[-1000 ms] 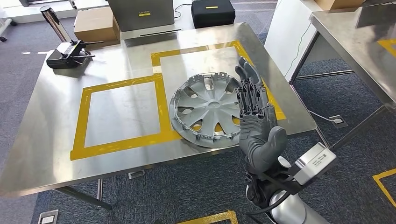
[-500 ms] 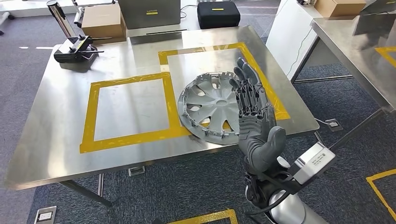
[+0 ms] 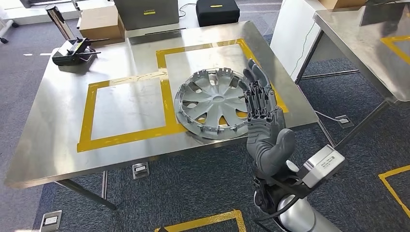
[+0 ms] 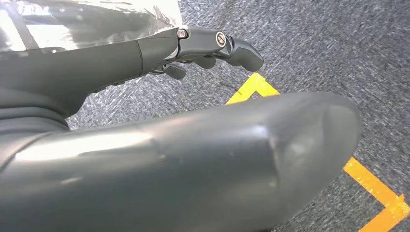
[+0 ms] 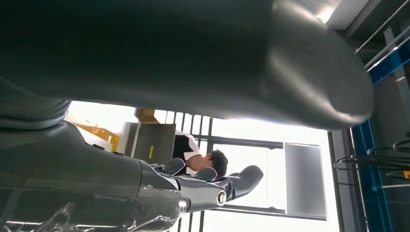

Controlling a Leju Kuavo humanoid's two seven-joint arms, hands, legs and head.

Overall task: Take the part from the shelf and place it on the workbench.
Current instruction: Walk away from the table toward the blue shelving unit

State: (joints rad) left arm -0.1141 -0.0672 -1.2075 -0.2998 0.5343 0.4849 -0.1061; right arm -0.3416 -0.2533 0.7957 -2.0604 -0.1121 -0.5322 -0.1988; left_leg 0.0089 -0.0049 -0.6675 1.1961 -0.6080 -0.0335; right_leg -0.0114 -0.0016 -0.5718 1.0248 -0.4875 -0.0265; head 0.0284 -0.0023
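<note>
- Verifying placement: the wheel cover (image 3: 216, 104) lies flat on the workbench (image 3: 58, 125), across the yellow tape (image 3: 167, 104), just left of the right hand (image 3: 263, 121).
- Right hand: raised, fingers apart, holding nothing.
- Left hand (image 4: 212, 46): empty, fingers loosely extended.
- Keep the right hand still, clear of the cover's rim clips.

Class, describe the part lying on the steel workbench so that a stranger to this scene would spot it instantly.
Start at the steel workbench marked with two yellow tape squares. In the right-hand square, near the front edge, lies the wheel cover, beside the raised right robot hand. It is the only round grey disc there, with radiating spokes and a clip-lined rim.
</note>
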